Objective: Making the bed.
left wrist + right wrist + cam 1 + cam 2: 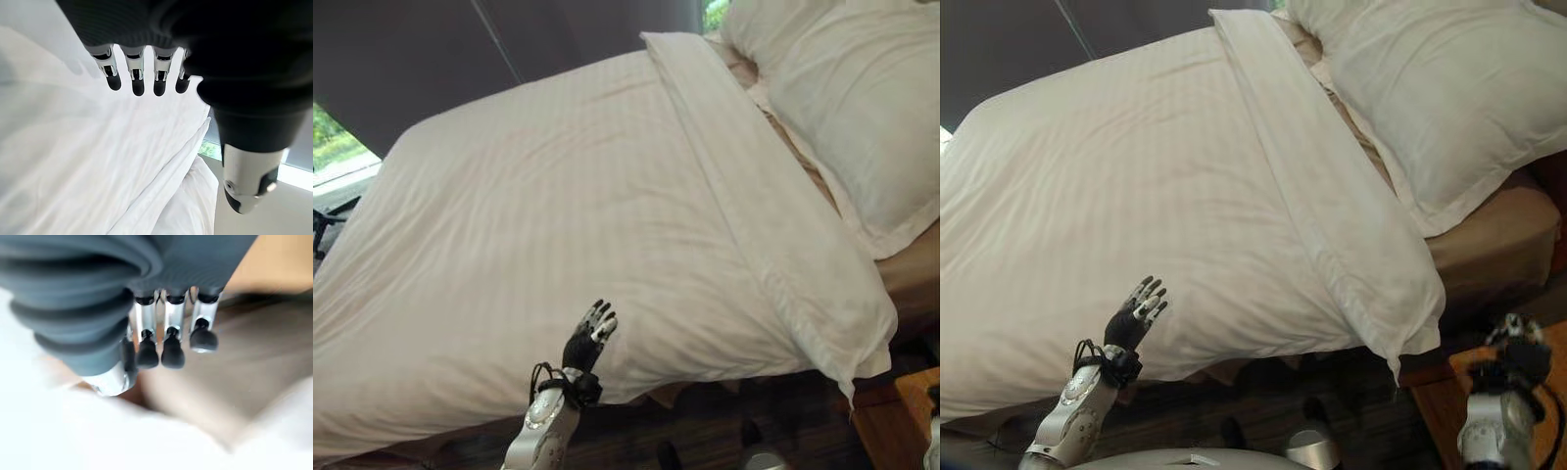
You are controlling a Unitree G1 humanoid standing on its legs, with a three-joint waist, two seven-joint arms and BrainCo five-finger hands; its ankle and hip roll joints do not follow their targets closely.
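Where the duvet [558, 225] ends, left robot hand [589, 338] empty, fingers straight; right robot hand [1518, 357] with fingers curled.

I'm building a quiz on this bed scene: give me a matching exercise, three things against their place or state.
Things:
1. duvet
2. pillow
3. left hand

Places or states:
A. lies at the head of the bed, on the tan sheet
B. raised, fingers straight, by the bed's near edge
C. spread over the bed, with a folded band at its top

Pairs: 1-C, 2-A, 3-B
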